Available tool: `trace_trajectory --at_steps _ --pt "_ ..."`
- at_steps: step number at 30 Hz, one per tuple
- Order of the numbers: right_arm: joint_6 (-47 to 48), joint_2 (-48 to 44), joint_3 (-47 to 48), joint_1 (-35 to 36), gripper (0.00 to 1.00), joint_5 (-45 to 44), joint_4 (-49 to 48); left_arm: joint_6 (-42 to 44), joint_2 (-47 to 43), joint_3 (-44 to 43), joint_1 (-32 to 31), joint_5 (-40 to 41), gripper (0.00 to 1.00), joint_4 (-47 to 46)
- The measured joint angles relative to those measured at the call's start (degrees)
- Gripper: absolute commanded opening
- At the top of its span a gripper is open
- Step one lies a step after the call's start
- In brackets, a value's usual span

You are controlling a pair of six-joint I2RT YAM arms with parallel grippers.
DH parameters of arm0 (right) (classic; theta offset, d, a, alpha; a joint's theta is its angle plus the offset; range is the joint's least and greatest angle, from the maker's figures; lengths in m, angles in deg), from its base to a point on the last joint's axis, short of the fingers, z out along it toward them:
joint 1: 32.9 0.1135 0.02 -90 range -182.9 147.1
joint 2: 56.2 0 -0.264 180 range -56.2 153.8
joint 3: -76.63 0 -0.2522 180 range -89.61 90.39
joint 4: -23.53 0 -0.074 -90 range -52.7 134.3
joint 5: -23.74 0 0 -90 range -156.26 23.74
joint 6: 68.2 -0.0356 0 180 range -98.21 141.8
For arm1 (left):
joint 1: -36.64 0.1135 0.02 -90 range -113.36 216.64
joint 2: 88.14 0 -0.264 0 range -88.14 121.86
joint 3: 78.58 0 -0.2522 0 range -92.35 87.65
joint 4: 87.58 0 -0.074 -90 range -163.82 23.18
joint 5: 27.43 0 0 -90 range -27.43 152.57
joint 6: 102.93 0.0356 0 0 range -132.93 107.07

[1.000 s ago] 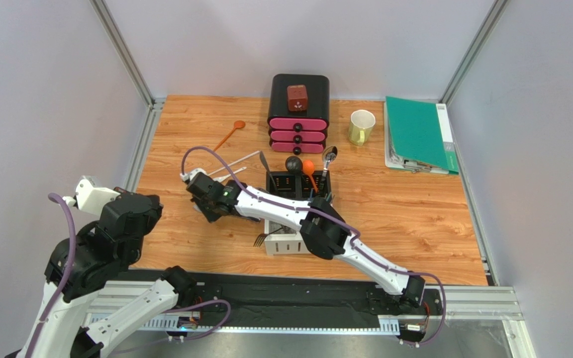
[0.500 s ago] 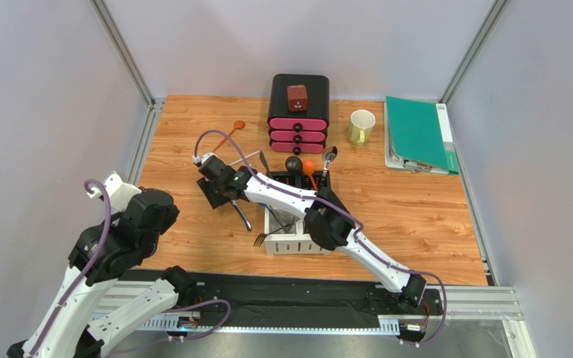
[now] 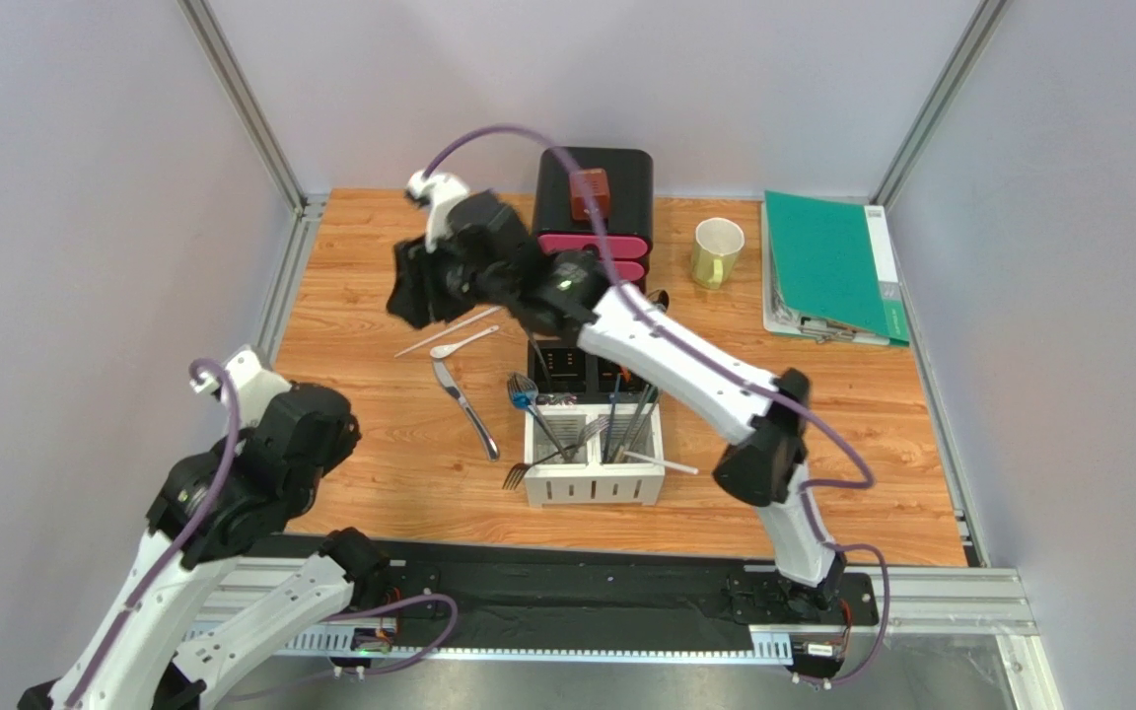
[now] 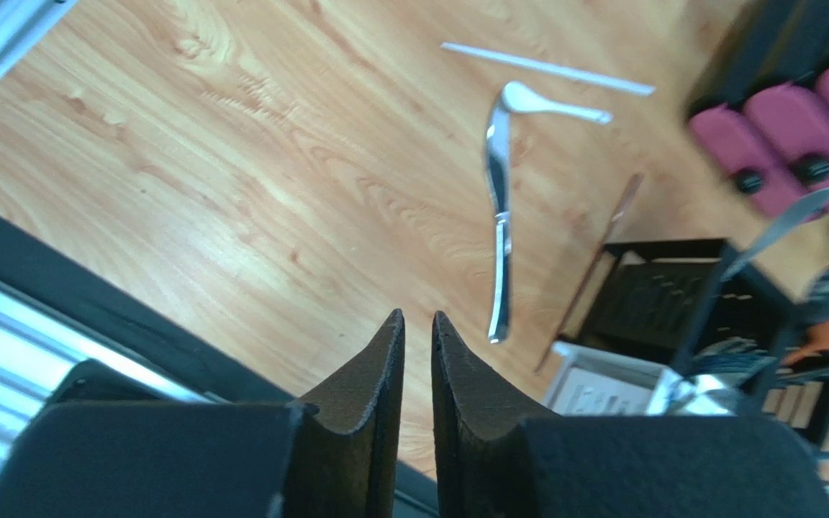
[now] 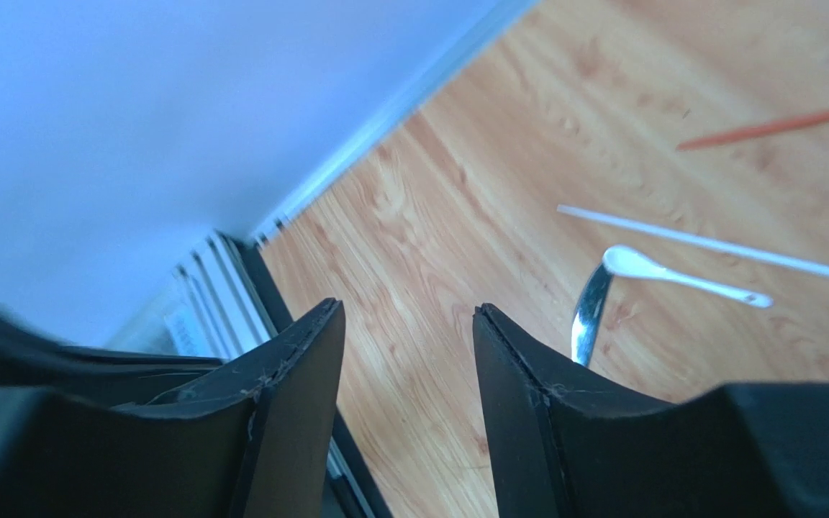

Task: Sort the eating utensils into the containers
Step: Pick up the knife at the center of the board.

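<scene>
Utensils are split between the caddy (image 3: 596, 484) and the wooden table (image 3: 856, 429). The caddy stands just below the middle of the top view. In it are a metal fork (image 3: 515, 477) with its tines poking out over the left side, a metal spoon (image 3: 521, 391) and several dark chopsticks (image 3: 628, 422). From above it is hard to say which compartment each one sits in. Left of the caddy a metal knife (image 3: 466, 408) lies flat on the boards. Just above it, close together, lie a white plastic spoon (image 3: 465, 343) and a thin white stick (image 3: 445, 332). An orange spoon handle (image 5: 776, 124) shows at the upper right of the right wrist view. The right gripper (image 5: 403, 308) hovers over the upper left part of the table, its fingers spread wide with nothing between them. The left gripper (image 4: 413, 318) hangs at the lower left, above the table's near edge. Its fingers are parted by a slim gap and hold nothing. At the back stand a black-and-pink drawer box (image 3: 619, 170), a pale mug (image 3: 716, 249) and a green folder (image 3: 826, 259).
</scene>
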Motion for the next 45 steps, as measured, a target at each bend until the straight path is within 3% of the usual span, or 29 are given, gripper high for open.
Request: trace_trajectory --at_steps 5,9,14,19,24,33,45 --pt "-4.7 -17.3 -9.1 -8.5 0.53 -0.2 -2.0 6.7 17.5 -1.4 2.1 -4.7 0.41 -3.6" --pt "-6.2 -28.9 -19.0 -16.9 0.52 -2.4 -2.2 12.2 32.7 -1.6 7.6 -13.0 0.41 -12.9" --pt "-6.6 -42.2 -33.7 -20.3 0.5 -4.8 -1.4 16.9 42.9 -0.7 18.2 -23.7 0.42 -22.0" --pt "-6.9 -53.3 -46.7 -26.2 0.49 -4.5 0.3 20.6 54.8 -2.4 20.9 -31.4 0.44 -26.0" --pt "-7.3 -56.2 -52.2 -32.5 0.47 -3.3 1.4 22.8 67.3 -5.5 20.5 -38.9 0.44 -28.2" --pt "-7.2 -55.5 -53.5 -35.5 0.45 -2.1 3.0 21.5 66.4 -2.4 19.9 -40.6 0.44 -30.1" --pt "-7.2 -55.2 -54.4 -37.7 0.45 -1.6 3.7 22.5 72.5 -7.4 19.7 -40.6 0.42 -28.8"
